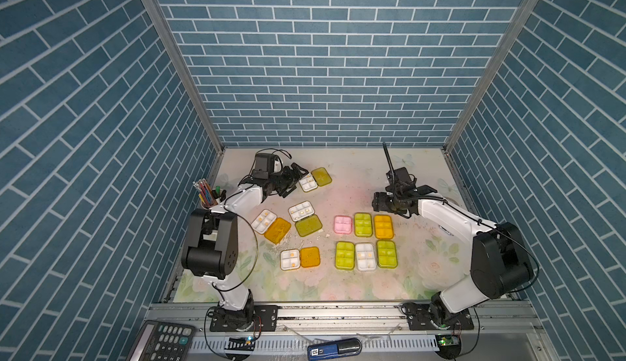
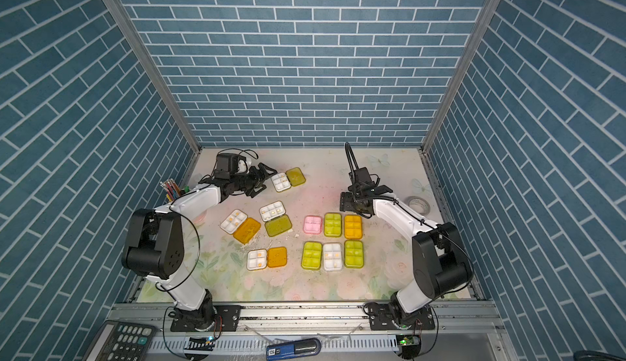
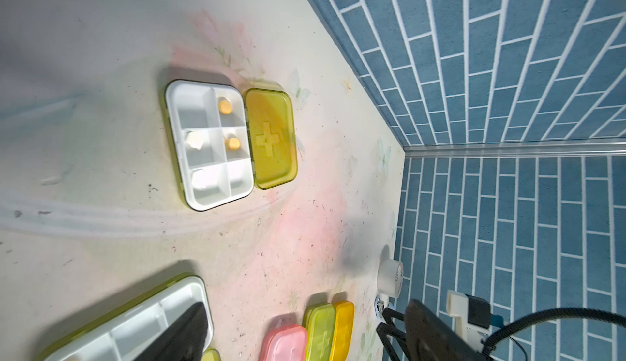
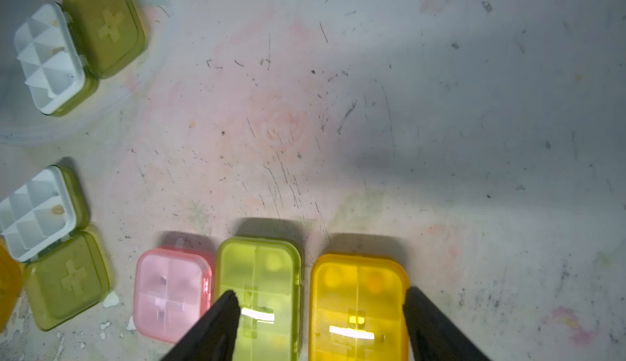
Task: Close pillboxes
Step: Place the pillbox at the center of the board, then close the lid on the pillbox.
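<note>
Since each is a thin shell of moulded plastic, the pillboxes (image 2: 332, 224) should handle as light, stiff, slick things that skate across the tabletop (image 1: 338, 284) sooner than resist a push. Nearest, one open pillbox (image 1: 290, 259) lies with its orange lid flat beside the white tray. Just right of it sit six closed pillboxes (image 1: 365, 257) in two rows, packed close. The right hand (image 4: 321, 293) hovers over the farther row, its fingers spread wide and empty above the green and orange boxes. Farther left lie an orange-lidded pillbox (image 1: 277, 230) and a green-lidded pillbox (image 1: 300, 211), both open, with pills in their trays. Farthest, the last open pillbox (image 3: 210, 146) lies just beyond the left hand (image 1: 293, 179), whose fingers stand apart and hold nothing. I judge the best hold is the free edge of the lid (image 3: 271, 139), opposite the hinge: lift, fold over and press until it snaps, keeping the tray level lest pills spill.
</note>
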